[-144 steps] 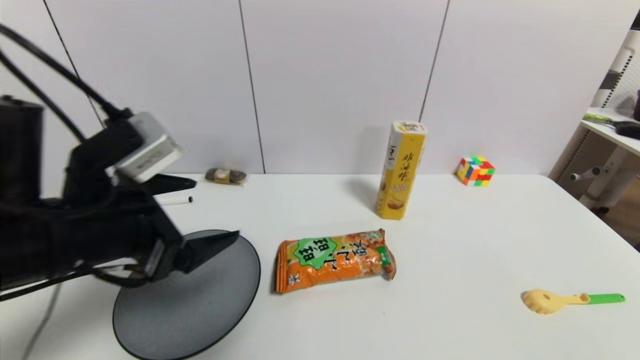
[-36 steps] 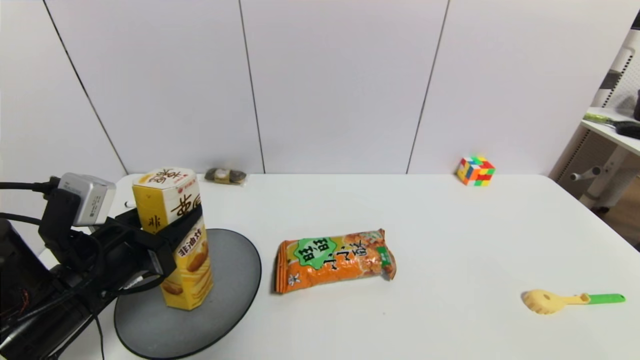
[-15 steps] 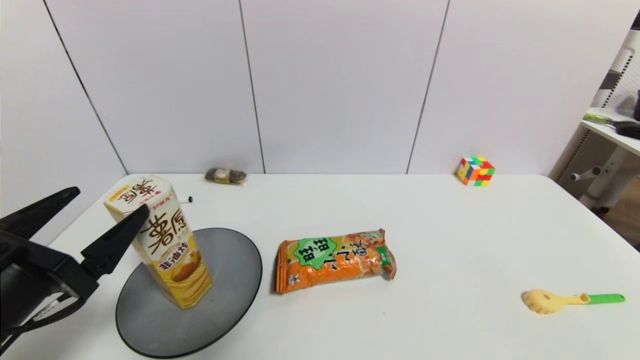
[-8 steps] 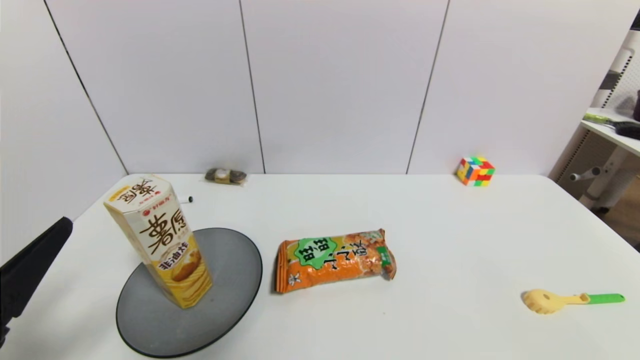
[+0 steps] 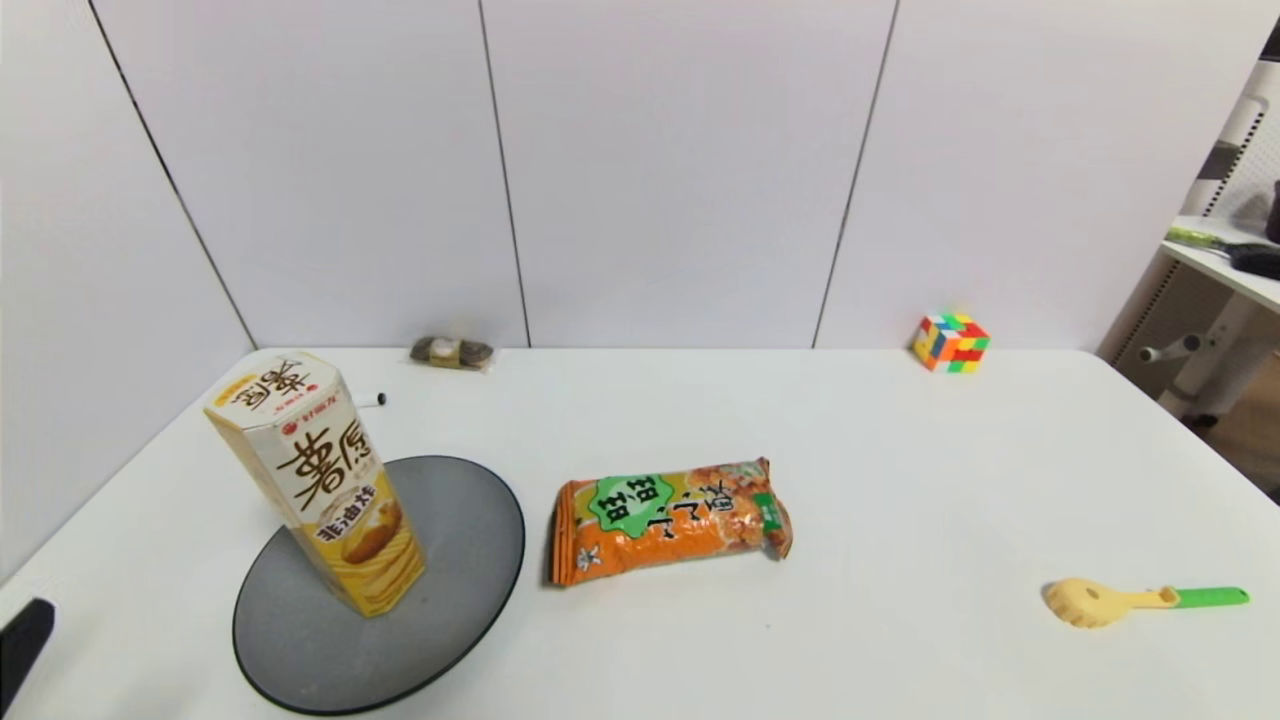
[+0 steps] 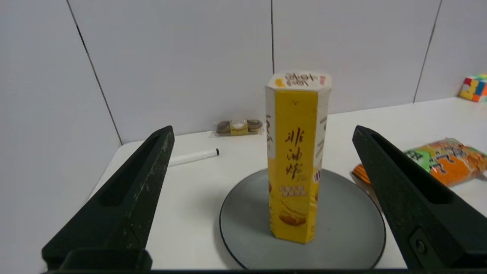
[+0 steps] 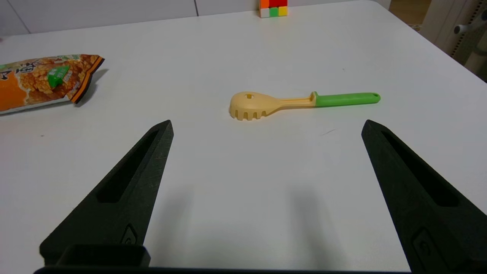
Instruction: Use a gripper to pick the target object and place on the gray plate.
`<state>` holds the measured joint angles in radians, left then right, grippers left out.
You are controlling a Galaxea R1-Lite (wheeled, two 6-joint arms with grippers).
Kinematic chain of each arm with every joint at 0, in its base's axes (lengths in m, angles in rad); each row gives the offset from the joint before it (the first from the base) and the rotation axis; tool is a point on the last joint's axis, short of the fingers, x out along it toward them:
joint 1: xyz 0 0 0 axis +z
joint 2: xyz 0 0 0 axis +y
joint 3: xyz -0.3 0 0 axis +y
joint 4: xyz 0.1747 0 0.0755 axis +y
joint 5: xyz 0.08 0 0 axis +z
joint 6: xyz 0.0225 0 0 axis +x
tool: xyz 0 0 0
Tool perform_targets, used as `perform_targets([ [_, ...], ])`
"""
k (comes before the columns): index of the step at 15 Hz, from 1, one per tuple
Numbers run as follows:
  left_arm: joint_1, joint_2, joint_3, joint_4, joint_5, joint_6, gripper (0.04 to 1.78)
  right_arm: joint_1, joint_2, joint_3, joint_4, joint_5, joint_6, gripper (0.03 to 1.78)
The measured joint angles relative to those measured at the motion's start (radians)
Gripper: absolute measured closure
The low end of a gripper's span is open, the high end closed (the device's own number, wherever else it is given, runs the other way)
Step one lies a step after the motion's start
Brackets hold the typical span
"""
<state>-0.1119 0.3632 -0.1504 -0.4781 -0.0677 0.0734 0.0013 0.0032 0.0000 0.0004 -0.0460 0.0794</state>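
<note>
So the tall hexagonal yellow-and-white cardboard snack box (image 5: 318, 478) is standing upright on the big round dark gray matte plate (image 5: 460, 580), a bit toward the plate's left side in the head view, and nothing is touching it. Going by that, I'd say the placing part is basically done and we're at the back-off / wrap-up step.

The left gripper (image 6: 262, 198), a black two-fingered claw, has its jaws spread wide and sits short of the box. In its own wrist view the box (image 6: 296, 160) stands framed in the gap between the two pointed fingers (image 6: 129, 198), clear of both, with the plate (image 6: 354, 228) under it. In the head view only a sliver of black shows at the lower left edge (image 5: 22, 645), so most of that arm is cut off there.

The right gripper (image 7: 266, 198) is parked low over the white table (image 7: 228, 171), also spread wide, holding nothing, with a cream pasta spoon with a green handle (image 7: 300, 102) lying out ahead of it. It doesn't show in the head view at all.

Next move, as far as I can judge: nothing fancy, just keep the left arm clear so it doesn't clip the box. It's tall on a narrow base, so a nudge near the top could tip it.

Hard-to-see stuff: the box hides the bit of plate behind it, and the flat orange snack bag (image 5: 668, 518) just right of the plate is cut off in both wrist views
</note>
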Motion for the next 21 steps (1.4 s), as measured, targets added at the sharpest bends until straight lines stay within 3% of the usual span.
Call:
perform_targets([
  [3, 0.024, -0.057, 0.039, 0.023, -0.086, 0.011, 0.13, 0.000, 0.000, 0.000, 0.000, 0.000, 0.000, 0.10],
  [8, 0.097, -0.114, 0.068, 0.042, -0.088, 0.006, 0.13, 0.000, 0.000, 0.000, 0.000, 0.000, 0.000, 0.10],
  [11, 0.107, -0.217, 0.132, 0.124, -0.079, 0.012, 0.13, 0.000, 0.000, 0.000, 0.000, 0.000, 0.000, 0.10],
  [17, 0.110, -0.351, 0.149, 0.480, 0.016, 0.053, 0.13, 0.000, 0.000, 0.000, 0.000, 0.000, 0.000, 0.10],
  [21, 0.111, -0.361, 0.150, 0.486, 0.027, 0.022, 0.13, 0.000, 0.000, 0.000, 0.000, 0.000, 0.000, 0.10],
])
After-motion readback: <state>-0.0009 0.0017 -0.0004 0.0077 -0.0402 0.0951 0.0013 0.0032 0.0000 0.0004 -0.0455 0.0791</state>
